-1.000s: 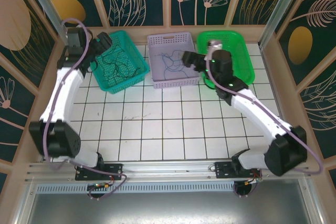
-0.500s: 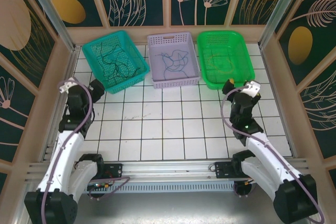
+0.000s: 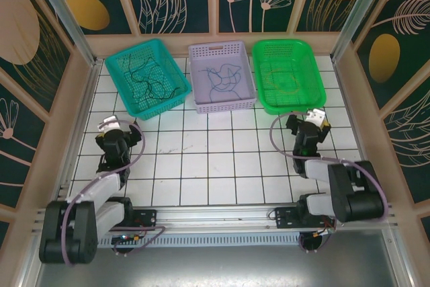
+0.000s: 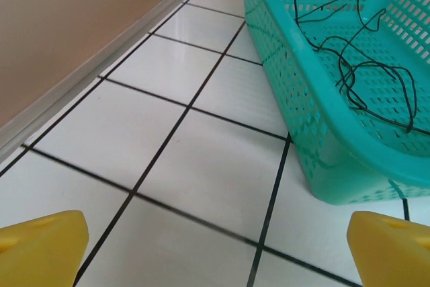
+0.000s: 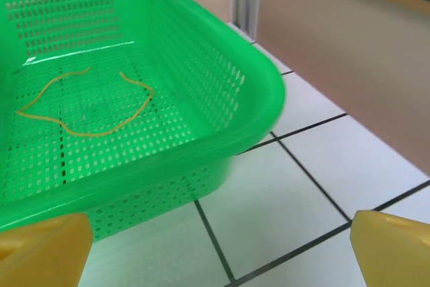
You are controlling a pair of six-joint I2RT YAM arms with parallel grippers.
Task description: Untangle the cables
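- Looking down from the top camera, a white tiled tabletop [image 3: 215, 159] with dark grid lines sits inside wood-framed walls. The wall panels are dark and painted with pale leaves and gold discs. A metal rail runs along the near edge.
- A lilac basket [image 3: 225, 104] stands at the far middle, with a teal basket [image 3: 163, 104] close on its left and a green basket [image 3: 295, 105] close on its right.
- Dark blue cables [image 3: 225, 80] lie loose inside the lilac basket, and black cables [image 3: 151, 82] squiggle in the teal one to its left. What lies in the green one is too faint to make out from here.
- The left hand [image 3: 119, 136] hangs nearer than the lilac basket and well to its left. The right hand [image 3: 306, 129] hangs nearer and to its right. Both are over bare tiles, and their jaws are too small to judge in this view.
- In the left wrist view, the left hand [image 4: 215, 260] shows two yellow fingertips [image 4: 40, 247] at the bottom corners. They are spread wide over bare tabletop [image 4: 201, 166] and grip nothing. The teal basket [image 4: 302, 112] is cut off at the top and right. Black cables [image 4: 373, 64] rest on its mesh floor. A beige wall with a metal strip closes the left side.
- In the right wrist view, the right hand [image 5: 215, 253] is likewise wide open, with yellow fingertips [image 5: 393, 247] at the corners above the tabletop [image 5: 269, 199]. The green basket [image 5: 168, 159] runs off the left edge. One thin yellow cable [image 5: 94, 134] curls on its floor.
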